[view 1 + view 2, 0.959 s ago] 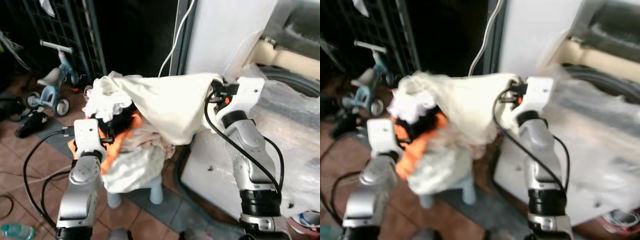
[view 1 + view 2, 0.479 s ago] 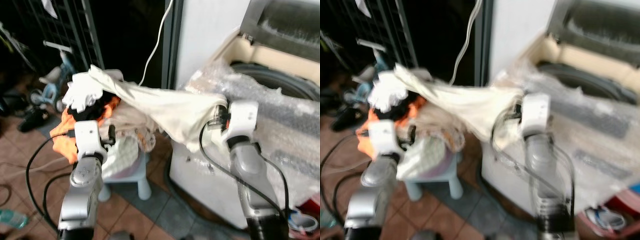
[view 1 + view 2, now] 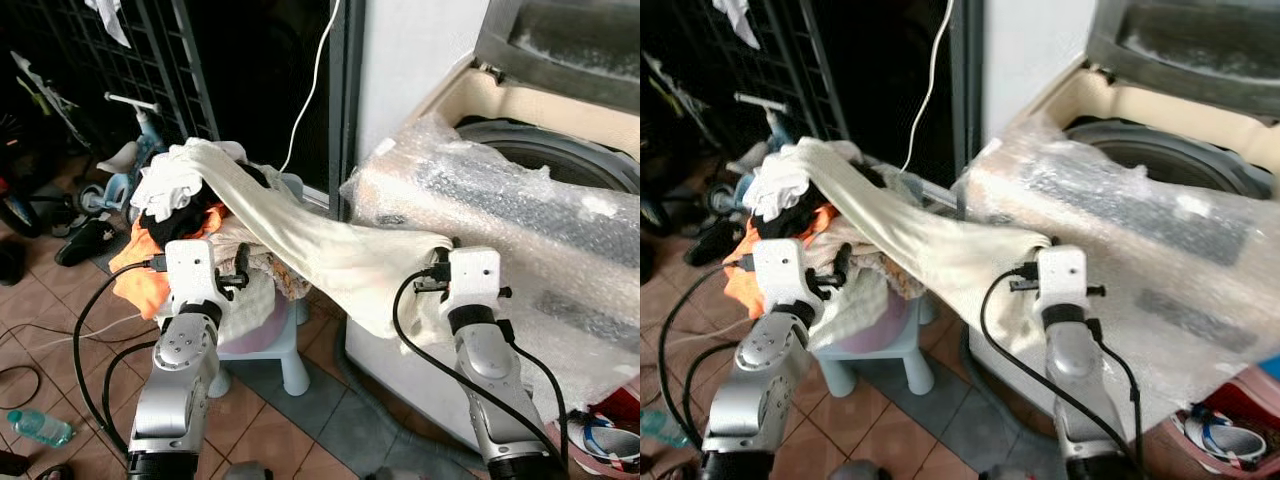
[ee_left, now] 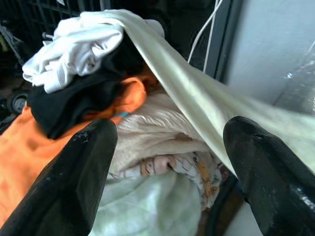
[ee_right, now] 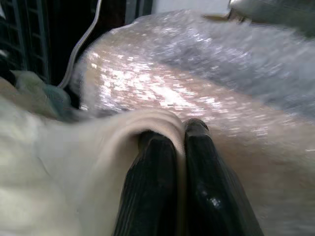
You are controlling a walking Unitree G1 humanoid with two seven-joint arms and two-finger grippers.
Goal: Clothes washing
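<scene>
A long cream cloth (image 3: pixel 300 245) stretches from the heap of clothes (image 3: pixel 190 215) on a small pale blue stool (image 3: pixel 295 365) across to my right gripper (image 5: pixel 181 129). That gripper is shut on the cloth's end, just in front of the washing machine (image 3: pixel 560 150), which is wrapped in bubble wrap (image 3: pixel 480 200). The machine's lid (image 3: pixel 570 40) is up and the drum opening shows. My left gripper (image 4: pixel 170 128) is open and points at the heap, where a white garment (image 4: pixel 74 49), a black one (image 4: pixel 74 98) and an orange one (image 4: pixel 29 157) lie.
A child's tricycle (image 3: pixel 120 165) and shoes (image 3: pixel 85 240) stand beyond the stool by a metal grille (image 3: pixel 150 60). A white cable (image 3: pixel 315 80) hangs beside the machine. Black cables (image 3: pixel 90 340) and a plastic bottle (image 3: pixel 40 425) lie on the tiled floor.
The right gripper has come down and back with the cream cloth, drawing it out long from the heap. The camera now shows more of the washing machine.
</scene>
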